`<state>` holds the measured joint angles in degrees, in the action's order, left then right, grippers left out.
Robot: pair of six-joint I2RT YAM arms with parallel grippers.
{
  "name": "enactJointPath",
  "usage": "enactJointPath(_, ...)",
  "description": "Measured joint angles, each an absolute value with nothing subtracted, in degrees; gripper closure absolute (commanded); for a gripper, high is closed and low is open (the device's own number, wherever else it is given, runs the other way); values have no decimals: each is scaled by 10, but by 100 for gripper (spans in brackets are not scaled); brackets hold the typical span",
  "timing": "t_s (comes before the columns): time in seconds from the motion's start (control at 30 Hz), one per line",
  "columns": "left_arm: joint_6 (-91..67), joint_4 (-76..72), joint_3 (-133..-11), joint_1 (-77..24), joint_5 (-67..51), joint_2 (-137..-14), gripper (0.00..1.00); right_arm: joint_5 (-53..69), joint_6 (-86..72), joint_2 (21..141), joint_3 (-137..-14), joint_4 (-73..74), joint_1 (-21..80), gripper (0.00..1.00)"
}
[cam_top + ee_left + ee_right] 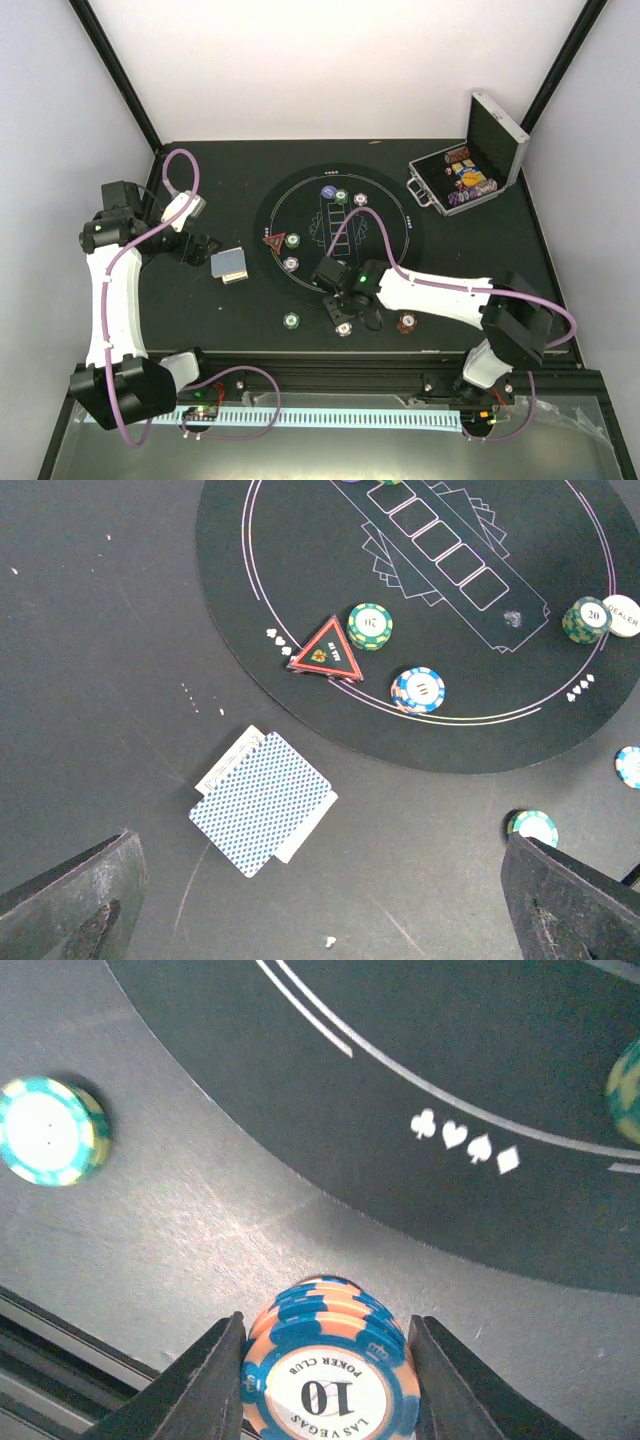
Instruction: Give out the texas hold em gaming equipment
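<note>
Right end effector — one chip stack gripped, blue and orange

Bright, even overhead light: in the top view the white walls wash out and the table reads dark. Right wrist view has glare on the table beside the chip stack, and the green chip is overexposed. Left wrist view is sharp mid-frame; the left fingers blur in the near corners.
</note>
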<state>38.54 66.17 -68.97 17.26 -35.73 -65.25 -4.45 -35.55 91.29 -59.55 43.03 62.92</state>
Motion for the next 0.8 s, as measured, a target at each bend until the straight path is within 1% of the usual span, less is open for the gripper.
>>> enactJointPath(0.1, 386, 663, -692, 173, -357, -653, 1, -57, -343, 908, -629, 450, 620, 63)
enactJointPath(0.2, 386, 666, -695, 173, -357, -653, 1, -65, -325, 903, -649, 462, 590, 63)
enactJointPath(0.5, 386, 668, -703, 173, -358, -653, 1, -78, -258, 904, -656, 462, 416, 63)
enactJointPath(0.63, 386, 668, -704, 173, -358, -653, 1, -78, -236, 933, -653, 441, 360, 63)
enactJointPath(0.8, 386, 668, -707, 173, -359, -653, 1, -73, -220, 988, -649, 416, 325, 64)
